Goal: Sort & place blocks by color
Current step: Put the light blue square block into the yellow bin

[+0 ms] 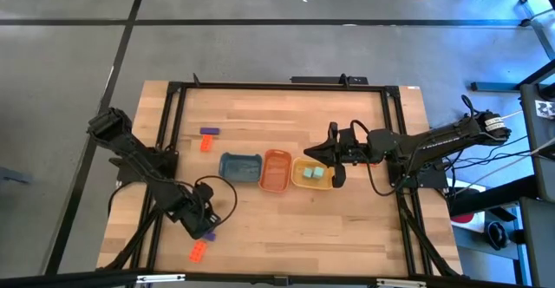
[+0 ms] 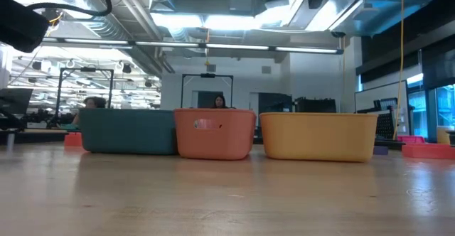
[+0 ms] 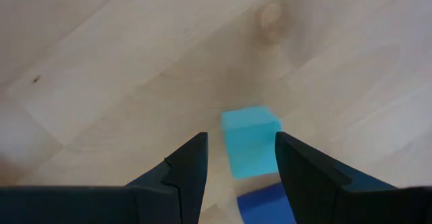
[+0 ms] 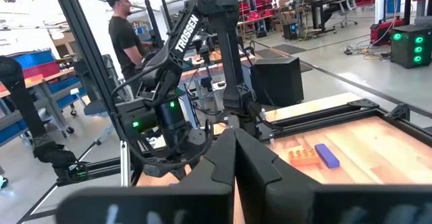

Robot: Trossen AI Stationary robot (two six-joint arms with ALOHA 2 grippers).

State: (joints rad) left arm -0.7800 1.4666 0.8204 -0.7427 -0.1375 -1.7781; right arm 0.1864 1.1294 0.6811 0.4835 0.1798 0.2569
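Jaws of left gripper (image 3: 239, 158) spread around mint block (image 3: 251, 141); right gripper (image 4: 234, 158) clenched empty.

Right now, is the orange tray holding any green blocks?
No. In the high view both green blocks sit in the yellow tray; the orange tray shows none.

Left gripper (image 1: 202, 227) hides block beneath it – orange tray (image 2: 214, 133) contents hidden behind wall.

One camera looks straight down on my whole table (image 1: 347, 227). Another sits at tabletop height, close in front of the trays (image 2: 213, 133), which both share. My wrist cameras look past my own fingers.
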